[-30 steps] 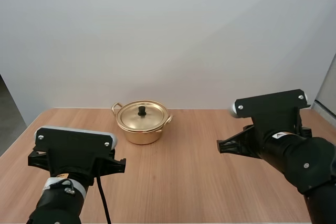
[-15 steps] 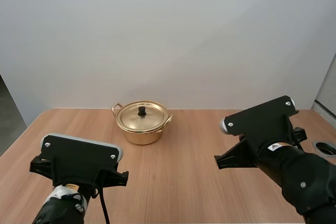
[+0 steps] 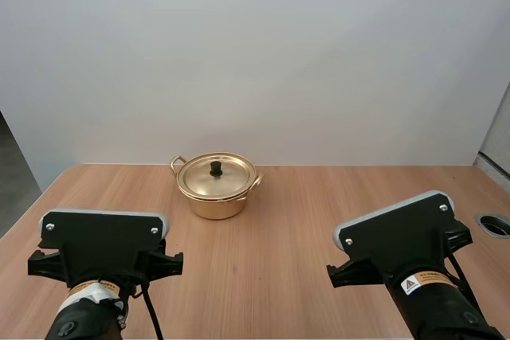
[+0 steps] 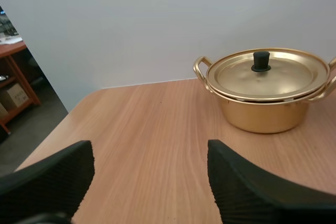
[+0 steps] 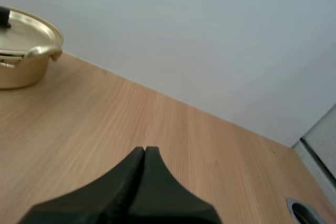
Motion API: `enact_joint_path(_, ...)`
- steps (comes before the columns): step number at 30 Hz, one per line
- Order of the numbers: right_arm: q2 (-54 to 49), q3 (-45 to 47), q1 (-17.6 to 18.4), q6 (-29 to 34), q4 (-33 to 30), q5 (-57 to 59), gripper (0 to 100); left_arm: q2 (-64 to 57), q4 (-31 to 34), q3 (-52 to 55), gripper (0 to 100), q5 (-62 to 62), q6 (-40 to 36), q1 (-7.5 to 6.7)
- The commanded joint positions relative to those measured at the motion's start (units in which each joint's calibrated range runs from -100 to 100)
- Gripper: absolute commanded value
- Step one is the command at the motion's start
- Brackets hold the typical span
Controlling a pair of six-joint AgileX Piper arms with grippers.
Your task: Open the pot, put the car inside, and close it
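Observation:
A gold pot stands at the back of the wooden table, left of centre, with its lid on and a black knob on top. In the left wrist view the pot is ahead, well beyond my left gripper, which is open with nothing between its fingers. My right gripper is shut on nothing above bare wood, with the pot far off to its side. In the high view my left arm and right arm sit near the front edge.
A round hole is set into the table at its right edge, and the same hole lies beyond my right gripper. The table's left edge drops to the floor. Bare wood lies between the arms and the pot.
Both arms have drawn back toward the front edge and sit lower in the high view; the right arm moved the most. The pot has stayed put with its lid on.

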Motion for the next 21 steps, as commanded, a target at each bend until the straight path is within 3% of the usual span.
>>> enact_joint_path(1, 0.0, 0.53, 0.51, 29.75, -10.14, 2.25, 0, 0.03, -0.09, 0.0, 100, 0.42, -13.93, -0.02)
enact_joint_path(2, 0.0, 0.53, 1.0, 30.85, -10.92, 2.08, 0, 0.03, 0.22, 0.0, 85, 0.42, -14.14, 0.06)
enact_joint_path(5, 0.0, 0.53, 2.89, 32.8, -12.83, 3.59, 0, 0.03, 0.22, 0.0, 11, 0.42, -14.14, 0.06)
enact_joint_path(6, 0.0, 0.53, 3.56, 32.8, -12.95, 3.71, 0, 0.03, 0.35, 0.0, 0, -0.13, -13.73, 0.06)
enact_joint_path(17, 0.0, 0.53, 4.08, 34.24, -12.43, 4.62, 0, -0.55, 3.52, 0.0, 0, -1.63, -12.84, 0.06)
enact_joint_path(21, 0.0, 0.53, 4.08, 34.24, -11.65, 4.62, 0, -3.86, 3.52, 0.0, 0, 3.02, -12.84, -1.0)
